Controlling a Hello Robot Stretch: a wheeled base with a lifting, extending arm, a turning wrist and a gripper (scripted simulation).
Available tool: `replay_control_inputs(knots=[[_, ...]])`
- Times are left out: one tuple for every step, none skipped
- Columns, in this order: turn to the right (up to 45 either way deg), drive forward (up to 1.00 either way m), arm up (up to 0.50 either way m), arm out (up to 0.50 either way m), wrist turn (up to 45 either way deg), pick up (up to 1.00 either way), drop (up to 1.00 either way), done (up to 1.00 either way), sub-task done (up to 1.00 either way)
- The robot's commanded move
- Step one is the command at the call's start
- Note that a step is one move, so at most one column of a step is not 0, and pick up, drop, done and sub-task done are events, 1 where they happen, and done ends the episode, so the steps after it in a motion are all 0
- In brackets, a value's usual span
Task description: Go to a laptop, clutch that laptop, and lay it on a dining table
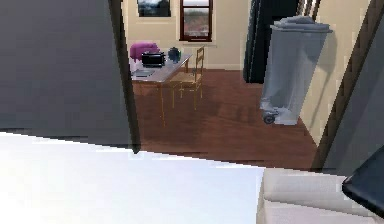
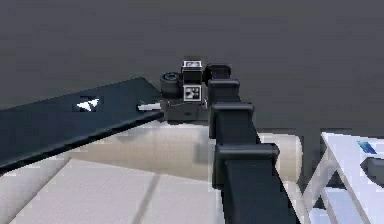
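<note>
Forward view, left to right. A flat, matt dark grey panel [image 1: 60,70] stands upright above a smooth white surface [image 1: 100,180] that spans the foreground. Through the doorway lies a glossy brown plank floor [image 1: 220,115]. On it stands the dining table [image 1: 170,68], with a pale rectangular top on thin legs. It bears a pink rounded object [image 1: 143,48], a low black object [image 1: 152,58] and a small bluish round one [image 1: 174,54]. A slender yellow-framed chair [image 1: 190,78] stands at its right side. Farther right come a tall dark cabinet [image 1: 262,40] and then a grey, round-shouldered bin [image 1: 295,70] on small wheels. At lower right a cream cushion [image 1: 300,200] with soft rounded edges meets a dark corner [image 1: 368,190] at the frame's edge.

Arm side view, left to right. The laptop [image 2: 80,120] is a thin, smooth black slab with a small white mark on its lid. It is tilted, its higher end at the gripper [image 2: 152,104]. It lies over a padded cream pillow [image 2: 130,170], and contact between the two cannot be judged. The gripper's thin fingers meet the slab's edge. Neither the claw's spread nor whether it holds anything can be told. Two white squares [image 2: 192,85] with black marks sit on its blocky dark body. The arm [image 2: 240,150], a matt black square bar, rises from the bottom edge. A white framed structure [image 2: 345,170] stands at far right.
</note>
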Motion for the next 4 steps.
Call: replay_control_inputs(knots=[[0.0,0.00,0.00,0.00,-45.0,0.00,0.00,0.00,0.00],[0.0,0.00,0.00,0.00,-45.0,0.00,0.00,0.00,0.00],[0.0,0.00,0.00,0.00,-18.0,0.00,0.00,0.00,0.00],[0.0,0.00,0.00,-0.22,0.0,0.00,0.00,0.00,0.00]])
